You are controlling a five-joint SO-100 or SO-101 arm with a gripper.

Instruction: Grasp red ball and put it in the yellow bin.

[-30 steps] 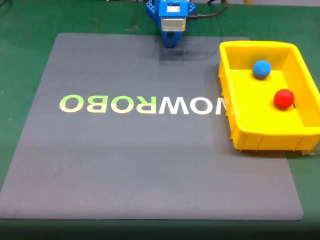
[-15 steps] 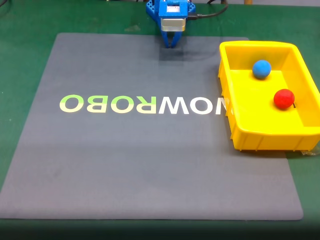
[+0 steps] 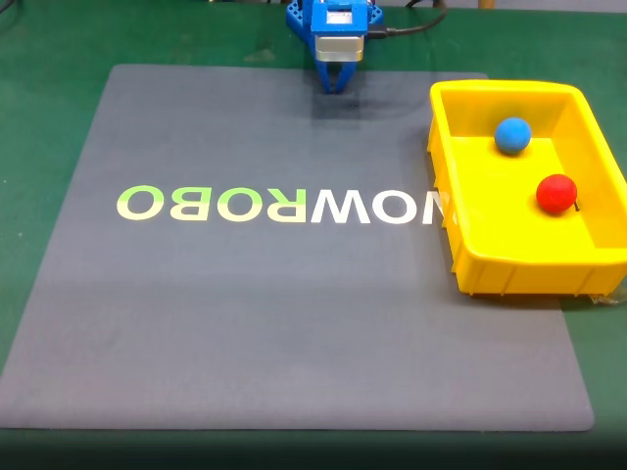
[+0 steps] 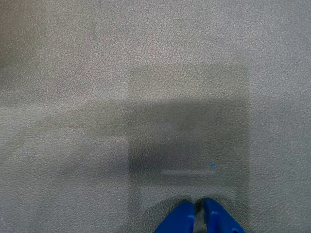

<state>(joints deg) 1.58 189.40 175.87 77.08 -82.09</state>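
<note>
Tool (image 3: 334, 86) clenched and empty at the far mat (image 3: 294, 323) edge; red ball (image 3: 555, 193) lies inside the yellow bin (image 3: 509, 264), so just park.

One red ball (image 3: 555, 193), one blue ball (image 3: 511, 135), one yellow bin (image 3: 529, 266), one mat (image 3: 294, 313).

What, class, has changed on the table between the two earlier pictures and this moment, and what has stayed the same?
Nothing has visibly changed. The small red ball and the small blue ball lie apart inside the yellow rectangular plastic bin, exactly as before. The blue gripper stays parked at the far edge of the grey mat in the fixed view, its fingers closed and empty.
</note>
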